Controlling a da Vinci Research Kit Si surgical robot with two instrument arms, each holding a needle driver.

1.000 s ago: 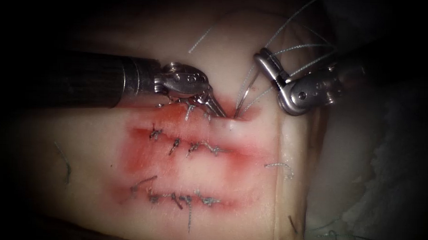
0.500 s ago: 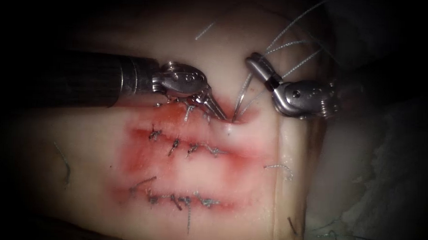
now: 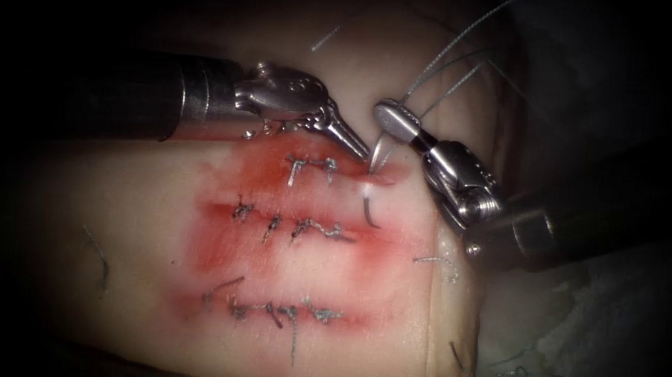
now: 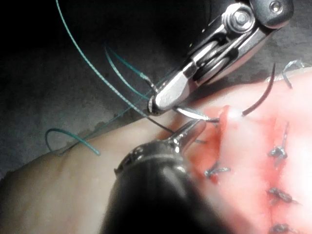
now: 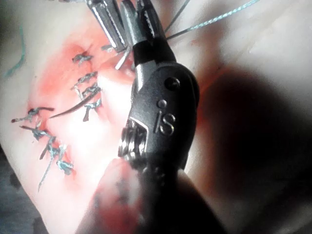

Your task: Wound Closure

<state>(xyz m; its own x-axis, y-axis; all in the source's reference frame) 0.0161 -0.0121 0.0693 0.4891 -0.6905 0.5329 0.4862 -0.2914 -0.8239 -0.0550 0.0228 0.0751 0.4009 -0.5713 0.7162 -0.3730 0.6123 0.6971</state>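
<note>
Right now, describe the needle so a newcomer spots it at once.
Find the tissue with its three red stitched lines. At the right end of the top one, the right tool grips the needle near its back. It passes through the tissue; its dark bare tip curves out below, unlike the knotted stitches.

needle's (image 3: 371, 184) middle buried in tissue (image 3: 126, 226), thread (image 3: 460, 47) cut off at edge

In the endoscope view the light is strong on the tissue (image 3: 333, 270) around both tools and dim to black far from them. Glare sits on the metal of the left tool (image 3: 358, 147) and the right tool (image 3: 387, 116). In the right wrist view a heavy shadow lies on the tissue just beside the right tool.
</note>
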